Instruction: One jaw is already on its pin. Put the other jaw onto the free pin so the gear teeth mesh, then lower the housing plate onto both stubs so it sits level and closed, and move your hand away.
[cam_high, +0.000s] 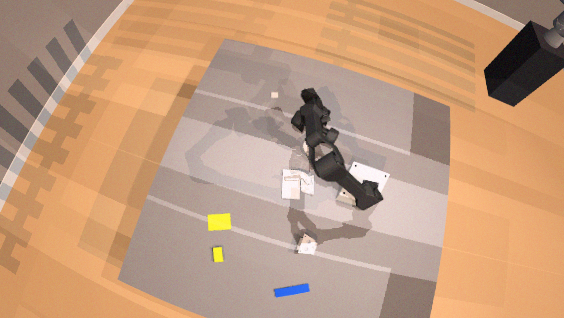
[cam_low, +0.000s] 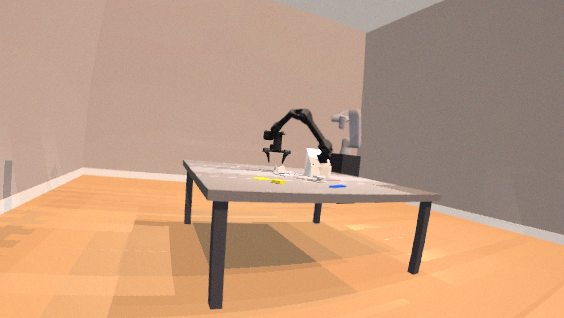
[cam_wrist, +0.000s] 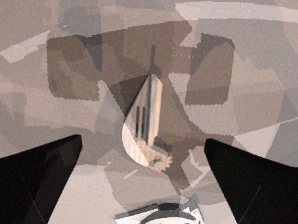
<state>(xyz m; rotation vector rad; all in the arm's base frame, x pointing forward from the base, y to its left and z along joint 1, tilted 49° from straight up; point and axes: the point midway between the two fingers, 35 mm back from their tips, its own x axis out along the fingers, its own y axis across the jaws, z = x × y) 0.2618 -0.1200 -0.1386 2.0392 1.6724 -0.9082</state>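
Observation:
My gripper (cam_low: 276, 161) (cam_wrist: 144, 143) is open and empty, pointing down above the table. The loose pale jaw (cam_wrist: 156, 110) lies between and beyond the fingertips in the wrist view, its gear teeth towards the bottom; a sliver of the jaw (cam_high: 306, 148) shows beside the arm in the top view. The white base (cam_high: 290, 191) has the other jaw (cam_high: 307, 182) on it; they are cut off at the wrist view's lower edge. The free pin cannot be made out. A small white piece with dark holes (cam_high: 307, 246), perhaps the housing plate, sits apart, nearer the blue bar.
A yellow plate (cam_high: 219, 221), a smaller yellow block (cam_high: 218, 254) and a blue bar (cam_high: 292, 290) lie on the table (cam_high: 165, 260). A tiny white block (cam_high: 274, 94) lies near the far side. The arm's white mount (cam_high: 372, 176) stands right of the base.

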